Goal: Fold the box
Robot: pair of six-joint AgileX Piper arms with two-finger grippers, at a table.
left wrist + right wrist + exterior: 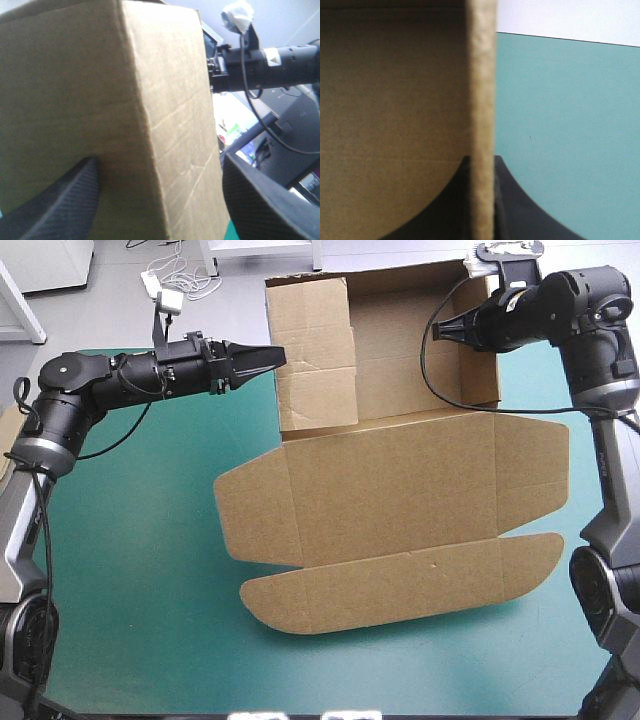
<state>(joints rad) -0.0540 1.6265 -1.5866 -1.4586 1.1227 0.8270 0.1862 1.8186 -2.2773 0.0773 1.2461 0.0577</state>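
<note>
High view: box (390,480) sits mid-table, tray part toward the far edge with side walls raised, lid (395,485) lying flat on the teal-green table (140,620) toward the near edge. Lid's rounded side flaps and long front flap (400,590) are spread flat too. Brown board, inside face up.

Left claw (272,357) comes in from the left, tip at the outer face of the tray's left wall (315,350), up near its top. Right claw (440,330) comes in from the right and reaches over the right wall (480,340) near its top edge.

Left wrist view: left claw (159,157) has black fingers (65,200) wide apart, nothing pinched. Upright corner of the box (75,90) stands between them, close in front. Whether either finger touches the board, cannot tell.

Right wrist view: right claw (481,157) is clamped on the box wall, fingers nearly together with the thin board edge (481,100) running between them. Inner face of the box (395,100) lies to one side, bare teal-green table (560,125) to the other.
</note>
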